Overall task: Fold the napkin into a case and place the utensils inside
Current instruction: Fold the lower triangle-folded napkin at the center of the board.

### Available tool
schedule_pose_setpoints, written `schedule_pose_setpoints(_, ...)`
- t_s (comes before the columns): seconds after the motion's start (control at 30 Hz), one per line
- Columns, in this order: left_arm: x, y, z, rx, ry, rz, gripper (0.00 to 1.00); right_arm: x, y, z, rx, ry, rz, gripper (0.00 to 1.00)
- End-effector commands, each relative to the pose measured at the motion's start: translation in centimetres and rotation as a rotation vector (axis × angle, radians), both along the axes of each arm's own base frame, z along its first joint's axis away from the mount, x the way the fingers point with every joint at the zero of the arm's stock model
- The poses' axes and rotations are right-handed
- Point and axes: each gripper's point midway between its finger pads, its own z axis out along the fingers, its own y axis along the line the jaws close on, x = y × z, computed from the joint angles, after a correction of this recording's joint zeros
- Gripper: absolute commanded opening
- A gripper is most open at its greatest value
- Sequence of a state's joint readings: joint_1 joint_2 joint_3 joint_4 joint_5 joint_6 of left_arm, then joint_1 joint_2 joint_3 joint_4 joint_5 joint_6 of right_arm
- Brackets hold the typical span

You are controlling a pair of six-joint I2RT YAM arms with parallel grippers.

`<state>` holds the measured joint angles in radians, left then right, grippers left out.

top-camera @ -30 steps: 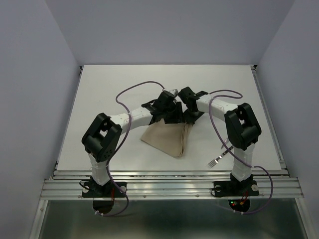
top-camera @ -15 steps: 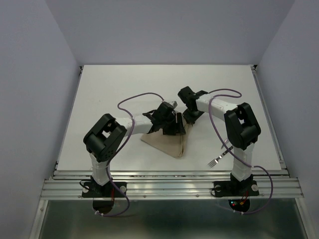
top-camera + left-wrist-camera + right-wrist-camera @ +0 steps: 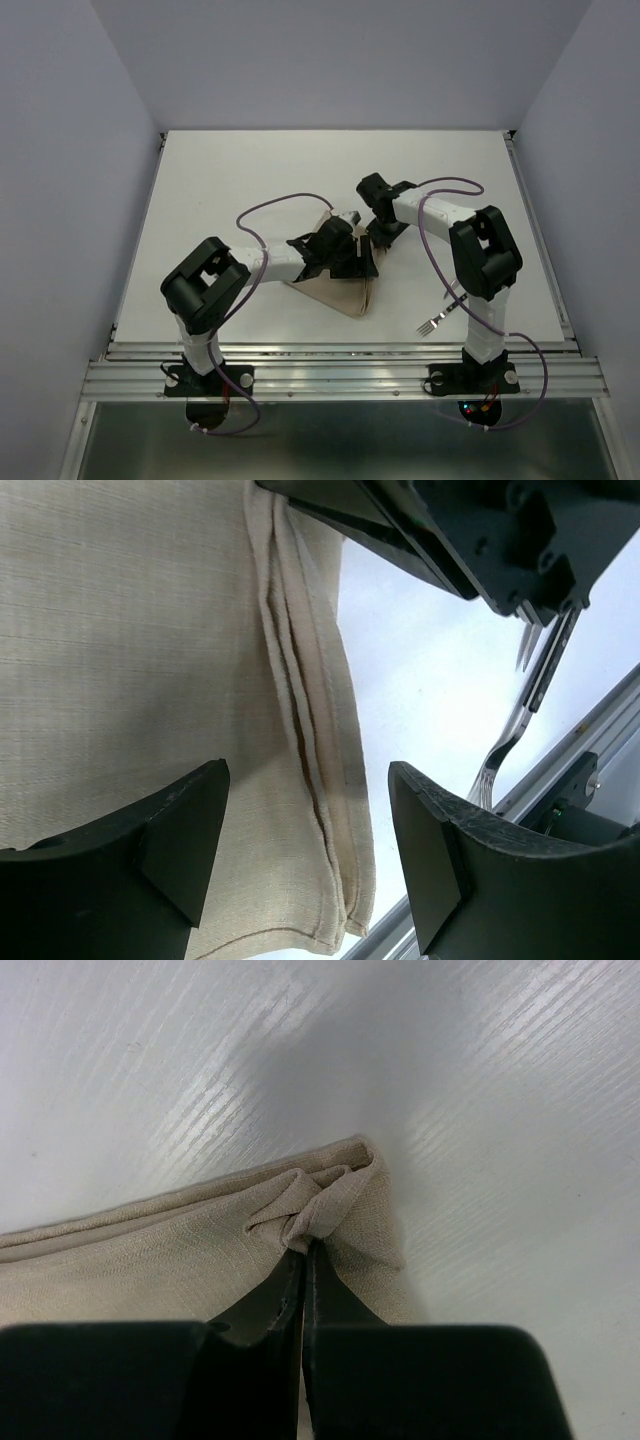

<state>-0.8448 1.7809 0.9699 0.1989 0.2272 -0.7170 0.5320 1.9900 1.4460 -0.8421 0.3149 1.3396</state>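
Cloth sits close to the middle of the white surface (image 3: 230, 180), and both arms are gathered over it. On the left, the left arm (image 3: 215, 290) stretches from its base toward the centre, with a purple cable (image 3: 270, 205) looping above it. The left fingers (image 3: 170, 850) are spread wide with nothing between them, poised above the napkin (image 3: 345, 292). I cannot tell whether they touch the cloth.

The napkin is plain beige-tan and lies flat between the two arms, folded down to a rough wedge. Seen from the left wrist, a stack of layered edges (image 3: 310, 730) runs along its right side, several folds lying one on another. The stack ends in a corner at the near side.

Further right, the right fingers (image 3: 270, 1310) are clenched tight on the napkin's far right corner. The fabric there is gathered into a small bunched knot (image 3: 320, 1210) at their tips, and the rest of the cloth trails off flat to the left.

Right of the napkin, and well apart from it, the fork (image 3: 436, 320) lies on the bare surface. It is near the base of the right arm (image 3: 485, 255), with its silver tines pointing toward the near edge. The arm hides the far end of the handle from above.
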Motion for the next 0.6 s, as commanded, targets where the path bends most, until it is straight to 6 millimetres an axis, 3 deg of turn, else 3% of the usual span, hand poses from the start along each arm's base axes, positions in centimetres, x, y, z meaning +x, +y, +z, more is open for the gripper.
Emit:
schedule_pose_setpoints(0.0,0.7,-1.4,1.5,-0.031,-0.064,0.005,0.77,-0.5,0.4,-0.7,-0.01,0.035,0.006,0.01)
schedule_pose_setpoints(0.27,1.2,-2.1,0.9,0.025,-0.074,0.023,0.7,-0.4,0.5,-0.6,-0.005,0.034,0.011,0.01)
schedule_pose_setpoints(0.57,1.6,-2.5,0.2,0.046,-0.071,0.024,0.43,-0.6,0.5,-0.6,-0.004,0.041,0.01,0.01)
